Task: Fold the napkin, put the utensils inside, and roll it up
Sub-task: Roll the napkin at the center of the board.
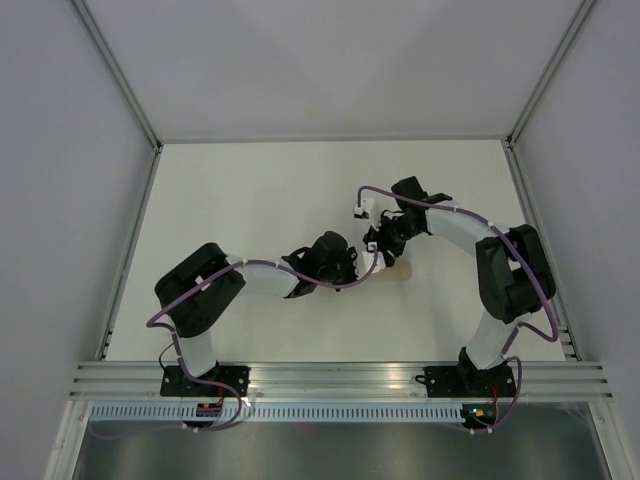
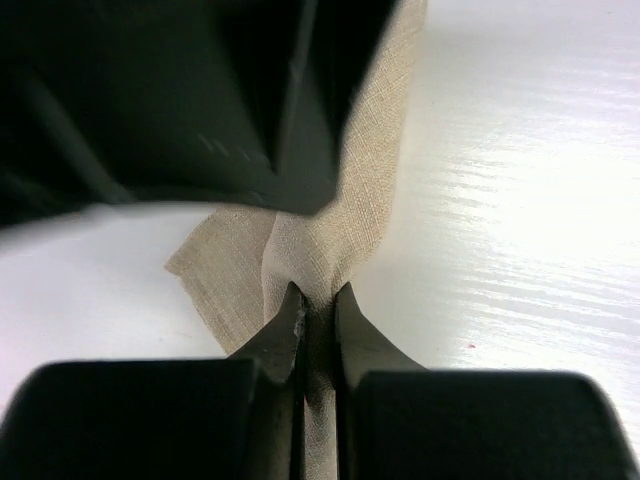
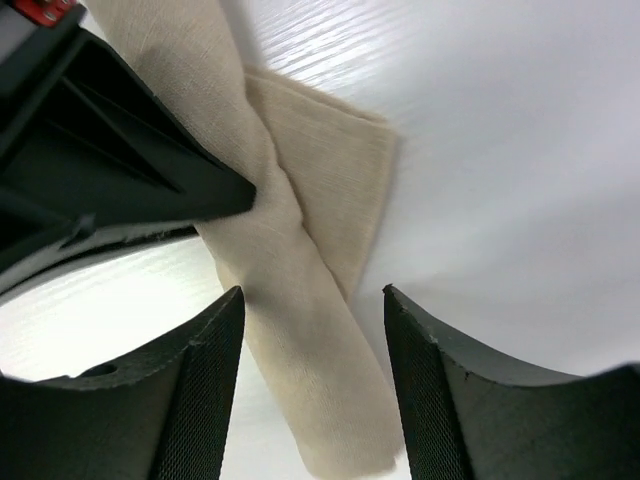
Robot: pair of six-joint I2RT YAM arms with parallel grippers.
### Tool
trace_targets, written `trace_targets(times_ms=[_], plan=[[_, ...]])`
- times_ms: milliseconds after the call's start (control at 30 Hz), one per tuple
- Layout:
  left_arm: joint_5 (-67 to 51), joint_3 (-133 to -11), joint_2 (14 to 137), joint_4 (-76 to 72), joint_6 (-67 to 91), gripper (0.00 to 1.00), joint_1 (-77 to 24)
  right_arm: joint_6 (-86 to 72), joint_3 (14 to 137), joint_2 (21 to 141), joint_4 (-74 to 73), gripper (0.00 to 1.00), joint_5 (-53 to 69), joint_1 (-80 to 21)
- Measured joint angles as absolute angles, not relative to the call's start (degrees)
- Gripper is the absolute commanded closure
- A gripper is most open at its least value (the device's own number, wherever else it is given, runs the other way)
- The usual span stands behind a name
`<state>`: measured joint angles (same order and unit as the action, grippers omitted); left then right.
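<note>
The beige napkin (image 3: 300, 330) lies on the white table as a narrow rolled bundle, with a flat flap (image 3: 330, 170) sticking out beside it. From above only a sliver of it (image 1: 398, 271) shows under the two arms. My left gripper (image 2: 318, 300) is shut on a fold of the napkin (image 2: 350, 200). My right gripper (image 3: 312, 300) is open, its jaws straddling the roll without touching it. The right gripper sits just above the cloth in the top view (image 1: 385, 245), and the left gripper (image 1: 350, 262) meets it there. The fork is hidden.
The white table (image 1: 250, 200) is bounded by grey walls and an aluminium rail (image 1: 340, 378) at the near edge. The two wrists crowd together at the table's middle right. The other arm's dark body (image 3: 90, 150) fills the upper left of the right wrist view.
</note>
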<state>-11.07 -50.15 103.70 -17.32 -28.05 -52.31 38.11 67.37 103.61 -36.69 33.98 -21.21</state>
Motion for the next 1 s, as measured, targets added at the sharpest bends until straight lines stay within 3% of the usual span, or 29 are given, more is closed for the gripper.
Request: trace_targets(times_ms=[267,633,1000], plan=[[-18.9,-53.8,105.2,-12.6,-24.1,0.98,-49.3,34.8,60.4,89.4,-29.3,0.34,33.6,-14.7],[-30.9,-61.4,109.6,-3.9,-19.3,0.98,-44.6,39.7,42.3,67.2,-23.5,0.31,33.1,-15.2],[-40.7,-70.1,115.1,6.9,-18.0,0.98,-42.3,44.0,28.2,64.2,-10.5,0.31,20.3,-31.5]])
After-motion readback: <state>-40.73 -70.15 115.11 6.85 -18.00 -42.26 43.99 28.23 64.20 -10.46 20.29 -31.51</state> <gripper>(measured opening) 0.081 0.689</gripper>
